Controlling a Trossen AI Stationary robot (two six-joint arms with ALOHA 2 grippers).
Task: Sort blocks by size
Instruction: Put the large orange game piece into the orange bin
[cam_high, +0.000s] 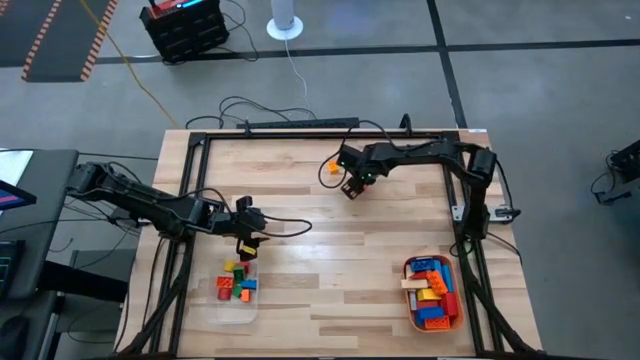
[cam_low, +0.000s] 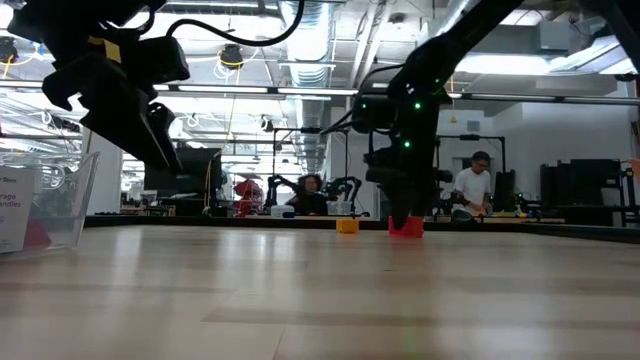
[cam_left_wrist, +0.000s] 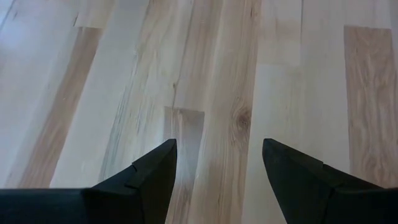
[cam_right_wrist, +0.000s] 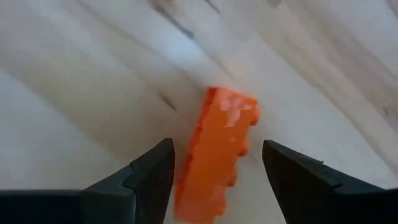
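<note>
My right gripper (cam_right_wrist: 214, 168) hangs spread wide over a red-orange block (cam_right_wrist: 217, 158) that lies on the wooden table (cam_high: 330, 250) between its fingers, gripped by neither; a small orange block (cam_high: 332, 168) sits just beside it. My left gripper (cam_left_wrist: 217, 165) is released too, nothing in it, just above the clear tray (cam_high: 232, 310) of short blocks. Long blocks fill the orange tray (cam_high: 456, 318), well off from both. The tray's label is too partial to read.

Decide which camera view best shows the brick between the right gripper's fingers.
Right wrist view: the orange-red brick lies close, studs visible. The low view shows it small and distant; in the high view the right gripper hides it; the left wrist view misses it.
</note>
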